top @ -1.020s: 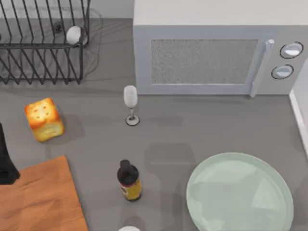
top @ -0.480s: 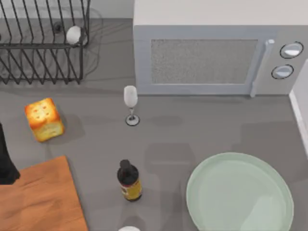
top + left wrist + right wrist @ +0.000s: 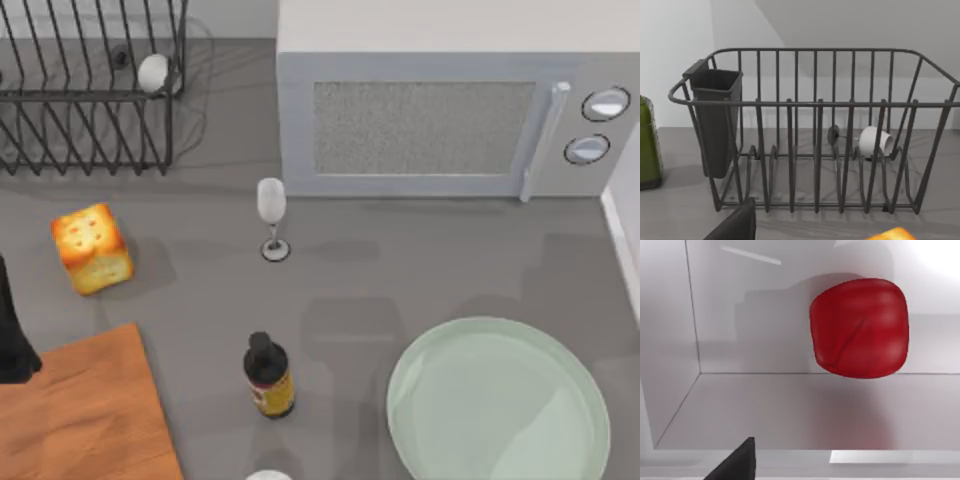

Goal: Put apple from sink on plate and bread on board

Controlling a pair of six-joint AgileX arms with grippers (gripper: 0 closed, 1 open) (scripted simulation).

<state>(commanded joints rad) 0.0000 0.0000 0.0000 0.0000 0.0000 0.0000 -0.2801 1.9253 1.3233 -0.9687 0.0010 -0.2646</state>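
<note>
Now glossy blocky-rounded apple [image 3: 859, 327] on smooth pale sink [image 3: 790, 410] floor

You have one bread [image 3: 91, 249] chunk near the surface's left edge, one board [image 3: 85, 415] at the near-left corner and one plate [image 3: 498, 400] toward the near-right corner. One apple [image 3: 859, 327] sits in the one sink [image 3: 765, 410]. Count one wine glass [image 3: 271, 218], one dark bottle [image 3: 268, 376], one microwave [image 3: 440, 105], one wire dish rack [image 3: 90, 85] holding one white cup [image 3: 153, 72], and one green bottle [image 3: 649, 145].
</note>
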